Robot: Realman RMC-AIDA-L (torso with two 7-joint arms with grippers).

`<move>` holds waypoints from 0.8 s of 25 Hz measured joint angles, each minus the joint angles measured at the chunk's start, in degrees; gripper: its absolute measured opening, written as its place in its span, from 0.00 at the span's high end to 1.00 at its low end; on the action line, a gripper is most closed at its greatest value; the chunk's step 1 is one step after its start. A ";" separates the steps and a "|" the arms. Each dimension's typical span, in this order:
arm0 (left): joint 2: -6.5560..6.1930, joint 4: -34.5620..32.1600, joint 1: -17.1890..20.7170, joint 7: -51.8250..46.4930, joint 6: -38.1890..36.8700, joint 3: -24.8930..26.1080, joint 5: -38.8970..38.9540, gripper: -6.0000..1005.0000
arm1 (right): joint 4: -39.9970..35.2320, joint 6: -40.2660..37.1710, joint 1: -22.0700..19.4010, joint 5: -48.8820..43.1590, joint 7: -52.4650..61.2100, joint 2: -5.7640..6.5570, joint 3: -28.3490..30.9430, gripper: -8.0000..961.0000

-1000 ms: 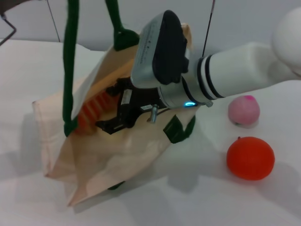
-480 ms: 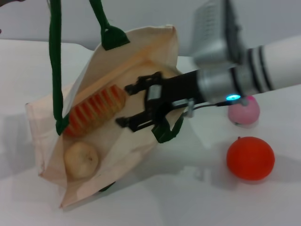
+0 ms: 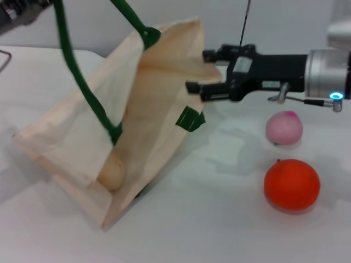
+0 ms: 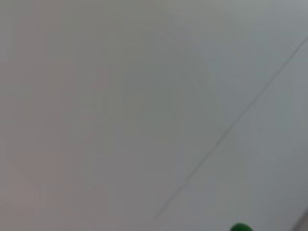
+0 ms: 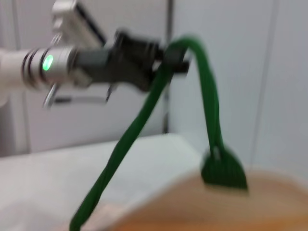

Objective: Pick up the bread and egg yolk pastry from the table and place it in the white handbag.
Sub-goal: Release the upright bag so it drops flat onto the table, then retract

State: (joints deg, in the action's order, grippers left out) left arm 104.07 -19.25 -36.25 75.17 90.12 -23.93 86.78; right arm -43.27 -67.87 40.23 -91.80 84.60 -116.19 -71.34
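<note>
Egg yolk pastry [image 3: 111, 171] already low inside white handbag [image 3: 71, 148]; bread hidden, presumably deeper. Bag mouth held up by green handle [image 3: 82, 82], clamped in left gripper [image 5: 175, 60]. Right gripper [image 3: 205, 71] beside rim, fingers apart, empty.

The white handbag [image 3: 148, 104] is of matt cream cloth, with a dark green handle [image 3: 82, 82] that looks like cord. The right hand [image 3: 204, 71] is of black matt plastic on a silver metal wrist. The orange ball [image 3: 292, 184] looks smooth and the bench [image 3: 230, 230] is plain matt white.
</note>
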 joint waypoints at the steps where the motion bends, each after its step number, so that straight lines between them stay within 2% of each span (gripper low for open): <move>1: 0.19 0.66 -0.18 1.61 -1.34 -0.03 -0.50 0.85 | 1.87 0.00 -0.04 1.88 -2.72 0.01 1.39 0.07; 3: 0.91 1.63 -0.45 5.38 -4.36 -0.05 -0.84 0.84 | 5.52 0.00 -0.05 6.11 -8.55 0.04 3.64 0.07; 5: 2.03 2.20 -0.52 9.32 -7.57 -0.04 -0.89 0.82 | 9.65 -0.01 -0.06 10.60 -15.25 0.04 5.98 0.07; 6: 3.10 2.28 -0.56 12.71 -10.34 -0.03 -0.91 0.81 | 11.48 0.00 -0.06 12.42 -18.12 0.03 6.98 0.07; 7: 3.10 2.28 -0.56 12.71 -10.34 -0.03 -0.91 0.80 | 13.75 -0.01 -0.06 15.03 -21.81 0.01 7.75 0.07; 8: 3.93 2.30 -0.61 15.09 -12.17 0.04 -0.91 0.80 | 16.02 0.01 -0.07 17.53 -25.14 -0.01 8.43 0.07; 10: 5.32 2.36 -0.71 19.99 -15.47 0.43 -0.61 0.71 | 19.79 0.15 -0.07 22.66 -31.43 -0.06 9.19 0.07; 12: 7.40 2.79 -0.68 27.76 -19.74 1.75 1.12 0.63 | 24.08 0.26 -0.07 28.74 -38.33 -0.16 10.17 0.07; 14: 8.91 3.65 -0.59 34.79 -22.56 3.30 3.11 0.55 | 28.58 0.16 0.04 35.53 -45.19 -0.30 11.32 0.07; 16: 10.76 5.64 -0.57 45.29 -25.56 5.74 6.13 0.40 | 33.85 -0.70 0.31 43.85 -52.69 -0.45 12.53 0.07; 18: 11.86 8.26 -0.66 55.62 -27.34 8.11 9.69 0.29 | 38.11 -2.07 0.61 50.89 -58.94 -0.52 13.10 0.07; 20: 12.14 11.51 -0.64 63.29 -27.78 9.39 13.31 0.21 | 41.62 -4.02 0.84 56.90 -63.28 -0.57 13.53 0.07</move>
State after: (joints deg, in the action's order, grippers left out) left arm 116.21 -7.74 -36.90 138.46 62.34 -14.54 100.08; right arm -1.64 -71.89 41.08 -34.90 21.31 -116.76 -57.81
